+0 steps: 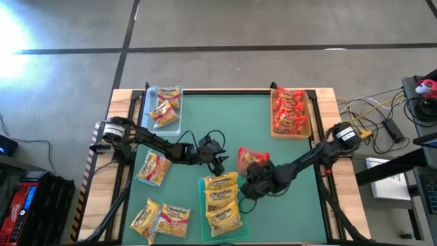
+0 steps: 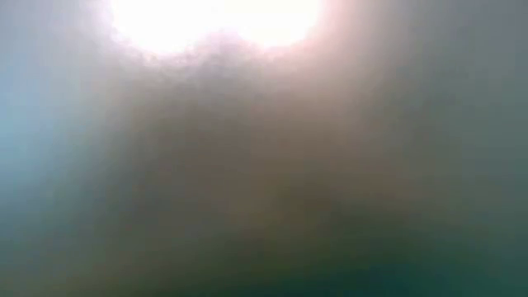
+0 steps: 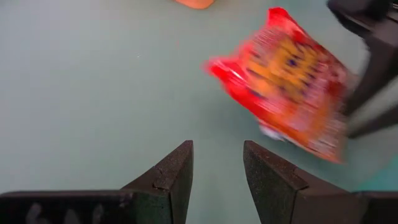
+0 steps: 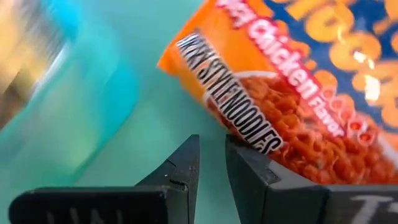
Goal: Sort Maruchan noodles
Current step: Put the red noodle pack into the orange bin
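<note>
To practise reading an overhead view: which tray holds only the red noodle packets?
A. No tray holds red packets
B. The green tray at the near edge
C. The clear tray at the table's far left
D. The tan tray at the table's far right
D: in the high view the tan tray at the far right corner is filled with red packets, while the other two trays hold yellow and orange-and-white ones.

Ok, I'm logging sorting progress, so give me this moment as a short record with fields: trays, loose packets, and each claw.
green tray: yellow packets
tan tray: red packets
clear tray: orange-and-white packets
loose on mat: three yellow and orange-and-white packets, left side
right claw: shut on red hot-chicken packet, mid-table
left claw: open, empty, beside that packet
low view: shows nothing usable
</note>
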Robot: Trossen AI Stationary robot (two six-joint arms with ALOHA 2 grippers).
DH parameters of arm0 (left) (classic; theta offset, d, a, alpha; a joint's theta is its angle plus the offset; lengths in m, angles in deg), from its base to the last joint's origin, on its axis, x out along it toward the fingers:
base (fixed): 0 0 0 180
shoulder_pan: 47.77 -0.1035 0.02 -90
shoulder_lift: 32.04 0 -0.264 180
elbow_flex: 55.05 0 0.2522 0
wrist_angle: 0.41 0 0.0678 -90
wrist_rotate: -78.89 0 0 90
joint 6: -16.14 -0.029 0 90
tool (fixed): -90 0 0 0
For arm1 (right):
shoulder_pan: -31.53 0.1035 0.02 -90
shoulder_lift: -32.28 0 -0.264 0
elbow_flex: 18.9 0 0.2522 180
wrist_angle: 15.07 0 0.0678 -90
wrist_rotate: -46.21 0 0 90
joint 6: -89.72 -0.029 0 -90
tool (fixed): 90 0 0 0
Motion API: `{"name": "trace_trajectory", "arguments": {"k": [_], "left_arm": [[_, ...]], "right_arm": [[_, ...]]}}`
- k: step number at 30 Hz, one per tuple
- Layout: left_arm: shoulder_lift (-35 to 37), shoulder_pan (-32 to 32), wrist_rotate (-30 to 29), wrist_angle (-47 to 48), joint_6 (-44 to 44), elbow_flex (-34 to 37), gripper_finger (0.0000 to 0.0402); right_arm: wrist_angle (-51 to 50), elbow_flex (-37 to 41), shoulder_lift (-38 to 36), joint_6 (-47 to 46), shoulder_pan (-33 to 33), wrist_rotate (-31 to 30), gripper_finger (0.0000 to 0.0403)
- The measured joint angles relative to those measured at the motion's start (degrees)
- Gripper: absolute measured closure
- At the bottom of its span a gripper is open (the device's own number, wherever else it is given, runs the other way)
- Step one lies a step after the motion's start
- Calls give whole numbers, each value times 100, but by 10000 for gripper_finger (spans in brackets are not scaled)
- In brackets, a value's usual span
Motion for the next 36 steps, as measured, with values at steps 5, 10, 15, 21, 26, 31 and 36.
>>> {"name": "trace_trajectory", "arguments": {"k": [5,10,15,21,26,31,36], "left_arm": [[0,-1,-2,0,-4,0,277],[0,0,-4,5,-24,0,277],[2,50,-2,8,-21,19,277],[2,39,0,-11,-77,22,277],[2,-80,0,-464,-447,11,277],[6,-265,13,-1000,-660,11,277],[7,-450,15,-1183,-671,10,277]], "right_arm": [[18,2,49,803,-599,-782,335],[-24,-15,-18,1681,-1284,-1042,335],[11,-112,-321,2401,-1525,-15,335],[-136,-131,-784,2903,-1370,307,335],[-902,-131,-1256,2556,-1287,309,335],[-2160,-131,-1714,1793,-1262,28,335],[-3124,-120,-1839,1219,-1265,-175,335]]}}
